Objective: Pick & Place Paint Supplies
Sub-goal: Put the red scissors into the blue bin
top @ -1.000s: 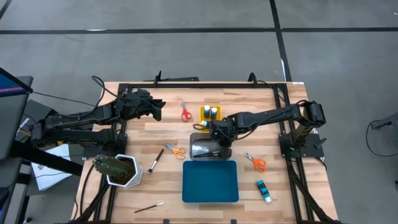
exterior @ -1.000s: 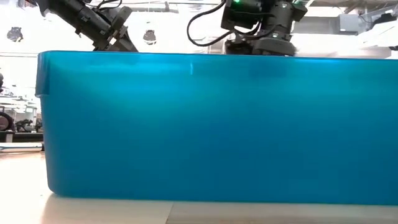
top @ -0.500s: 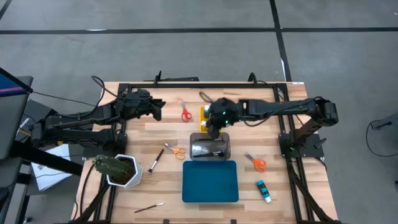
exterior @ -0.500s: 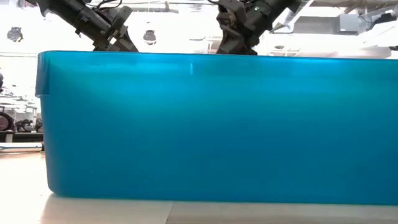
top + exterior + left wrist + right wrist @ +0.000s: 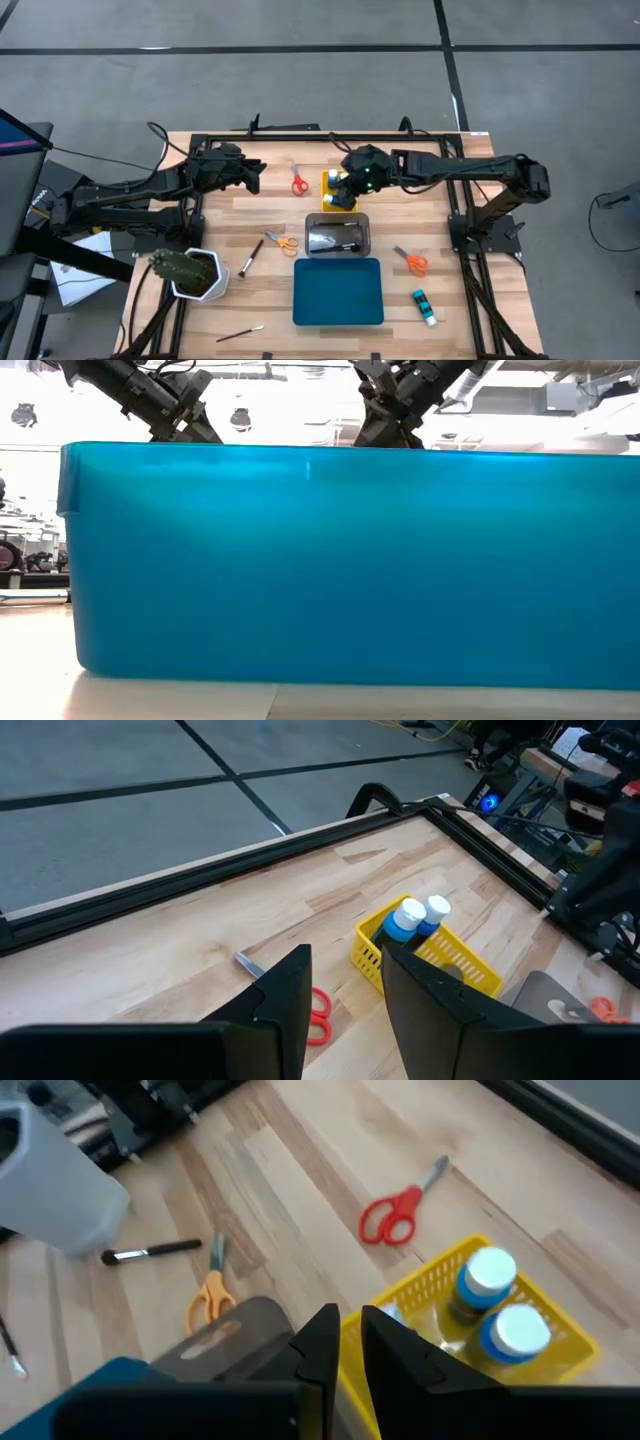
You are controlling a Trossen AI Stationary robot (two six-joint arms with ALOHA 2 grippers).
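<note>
Overhead, the right gripper (image 5: 341, 196), fingers nearly together and empty, hovers over the yellow tray (image 5: 329, 183) holding 3 blue bottles (image 5: 502, 1312). Left gripper (image 5: 258, 175) waits apart near red scissors (image 5: 298, 183).

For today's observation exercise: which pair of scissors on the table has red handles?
The red scissors at the table's far edge, left of the yellow tray; the other two pairs have orange handles.

Two dark, jointed arms trail black cables; the right arm (image 5: 450, 172) shows a small green light.
</note>
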